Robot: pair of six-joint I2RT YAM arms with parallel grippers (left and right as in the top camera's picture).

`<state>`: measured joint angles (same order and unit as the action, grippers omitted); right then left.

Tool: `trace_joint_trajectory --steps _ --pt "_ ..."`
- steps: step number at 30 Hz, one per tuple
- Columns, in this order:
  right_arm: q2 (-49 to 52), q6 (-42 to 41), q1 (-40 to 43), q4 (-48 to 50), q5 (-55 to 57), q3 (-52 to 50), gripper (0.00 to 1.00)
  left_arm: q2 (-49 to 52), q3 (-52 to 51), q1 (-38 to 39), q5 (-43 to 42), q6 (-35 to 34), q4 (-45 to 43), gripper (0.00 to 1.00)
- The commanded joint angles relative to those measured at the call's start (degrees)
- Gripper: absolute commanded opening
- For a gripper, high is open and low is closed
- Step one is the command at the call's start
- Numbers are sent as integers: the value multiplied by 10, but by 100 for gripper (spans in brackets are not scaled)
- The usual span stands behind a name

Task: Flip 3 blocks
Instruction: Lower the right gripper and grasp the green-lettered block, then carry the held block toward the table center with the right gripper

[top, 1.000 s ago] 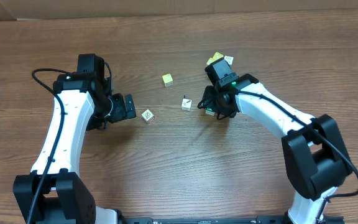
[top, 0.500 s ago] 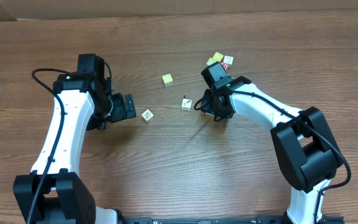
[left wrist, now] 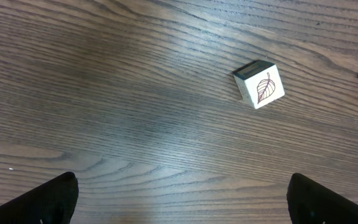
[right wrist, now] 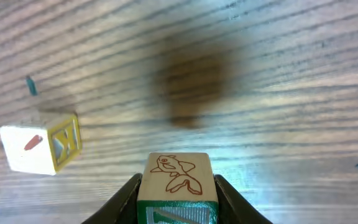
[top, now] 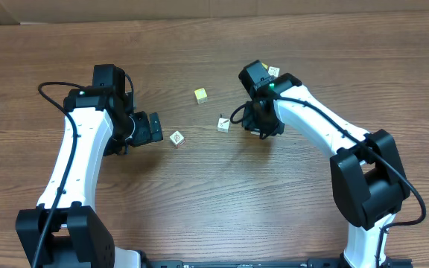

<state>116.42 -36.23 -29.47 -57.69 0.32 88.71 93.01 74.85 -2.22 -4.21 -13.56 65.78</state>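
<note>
My right gripper (right wrist: 178,200) is shut on a block (right wrist: 178,180) with a brown fish drawing on its cream top and a green lettered face below; both jaws press its sides. In the overhead view that block is hidden under the right gripper (top: 258,125). A second block (right wrist: 39,148), with a red mark and a yellow K face, lies to its left (top: 223,124). A third block (left wrist: 260,84) with a leaf drawing rests on the table (top: 176,138), ahead of my open, empty left gripper (left wrist: 182,202), which sits just left of it (top: 157,128).
A plain yellow cube (top: 200,94) sits toward the back middle. A cluster of coloured letter cubes (top: 272,72) lies just behind the right wrist. Brown wooden tabletop (top: 214,201) spreads across the front.
The right jaws have closed onto the fish block, and the right wrist has shifted slightly toward the back. The left arm and the other blocks have not moved.
</note>
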Motion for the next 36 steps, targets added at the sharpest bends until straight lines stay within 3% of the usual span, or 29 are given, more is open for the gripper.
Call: trace_joint_trajectory --steps 1,15,17,20,24,27,30,33,36 --pt "0 14 -15 -20 -13 6 35 4 12 3 3 3 0 100" --pt "0 -28 -143 -100 -30 -12 43 4 12 3 3 3 0 100" --pt "0 -28 -146 -83 -3 -15 49 4 12 3 3 3 0 100" --pt "0 -28 -139 -59 18 -15 80 4 12 3 3 3 0 100" --pt "0 -37 -123 -48 18 -15 88 4 12 3 3 3 0 100" --pt "0 -43 -116 -31 32 -17 89 4 12 3 3 3 0 100" --pt "0 -42 -115 13 48 -28 83 4 12 3 3 3 0 100" --pt "0 -43 -116 43 31 -43 51 4 12 3 3 3 0 100" --pt "0 -43 -120 50 27 -56 35 4 12 3 3 3 0 100"
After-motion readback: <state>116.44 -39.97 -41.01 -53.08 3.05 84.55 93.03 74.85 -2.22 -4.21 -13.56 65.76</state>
